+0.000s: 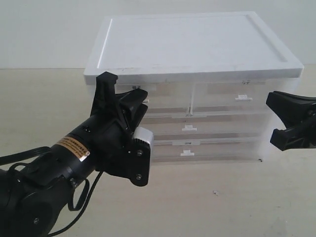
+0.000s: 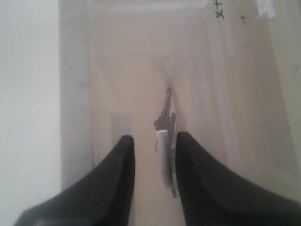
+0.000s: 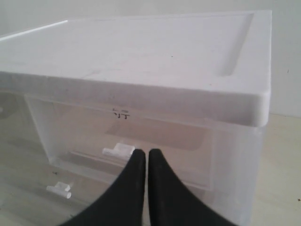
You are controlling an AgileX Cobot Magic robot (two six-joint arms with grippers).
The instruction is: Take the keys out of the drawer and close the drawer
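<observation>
The left pincer (image 2: 155,136), partly open astride the drawer (image 2: 131,70) tab (image 2: 162,160), should pinch the light, stiff, slippery keys (image 2: 165,115) just beyond its tips at their bunched middle.

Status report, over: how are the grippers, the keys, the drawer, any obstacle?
Left gripper open, fingers either side of drawer tab handle. Right gripper shut, apart from cabinet. Keys inside drawer. No obstacle seen.
</observation>
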